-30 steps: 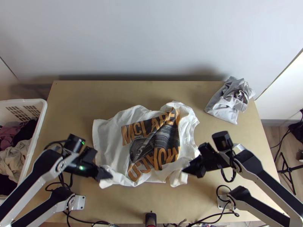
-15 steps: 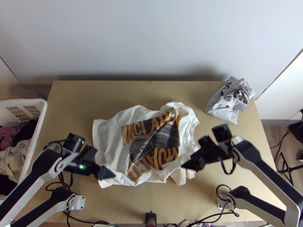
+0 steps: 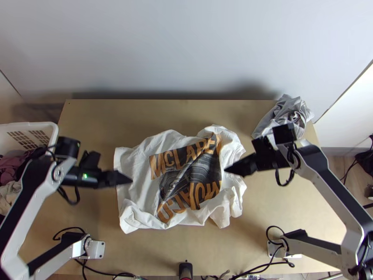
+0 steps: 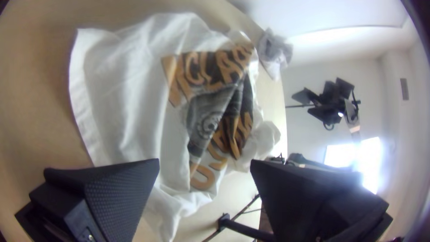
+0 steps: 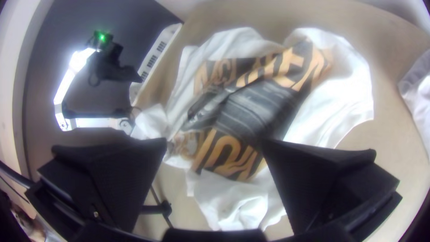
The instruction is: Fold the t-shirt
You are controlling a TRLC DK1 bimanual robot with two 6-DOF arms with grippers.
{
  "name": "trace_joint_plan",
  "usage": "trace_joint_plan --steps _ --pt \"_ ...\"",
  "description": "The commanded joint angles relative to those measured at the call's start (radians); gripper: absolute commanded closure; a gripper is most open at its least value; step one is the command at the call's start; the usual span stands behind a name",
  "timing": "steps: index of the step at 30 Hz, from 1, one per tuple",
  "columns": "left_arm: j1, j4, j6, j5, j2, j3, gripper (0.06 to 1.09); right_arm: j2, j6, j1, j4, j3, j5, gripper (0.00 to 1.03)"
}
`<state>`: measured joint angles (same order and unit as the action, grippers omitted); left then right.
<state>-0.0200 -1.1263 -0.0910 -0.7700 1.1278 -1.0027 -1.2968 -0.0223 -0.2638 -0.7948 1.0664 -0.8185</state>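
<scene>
Top: white t-shirt (image 3: 185, 179) mid surface (image 3: 163, 112), print up, near edge bunched; grey cloth (image 3: 267, 122) far right corner, basket (image 3: 29, 125) off left side, plain wall (image 3: 186, 46) behind. Left wrist: left end effector (image 4: 204, 161) spread, empty; best pinch hem corner shallowly. Right wrist: right end effector (image 5: 214, 140) spread, empty; should ease creases out before folding.

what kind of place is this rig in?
Probably a robotics lab or test room: a left arm and right arm mounted at a wooden table, a rumpled t-shirt lying between them, and a white basket of clothes alongside.
</scene>
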Motion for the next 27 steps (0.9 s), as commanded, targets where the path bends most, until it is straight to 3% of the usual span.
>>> trace_joint_plan --steps 1,6,13,27 --pt "0.224 0.184 -0.023 0.071 0.276 -0.040 0.10 -0.110 0.116 0.034 0.187 0.050 0.055 0.05" --pt "0.284 0.365 -0.027 0.265 0.441 -0.040 0.10 -0.121 0.131 0.034 0.195 0.090 0.056 0.05" --pt "0.327 0.533 -0.112 0.268 0.524 -0.076 0.10 -0.093 0.174 0.034 0.195 0.152 0.059 0.06" --pt "0.166 0.522 -0.266 0.192 0.558 -0.117 0.10 -0.110 0.142 0.035 0.195 0.112 0.142 0.07"
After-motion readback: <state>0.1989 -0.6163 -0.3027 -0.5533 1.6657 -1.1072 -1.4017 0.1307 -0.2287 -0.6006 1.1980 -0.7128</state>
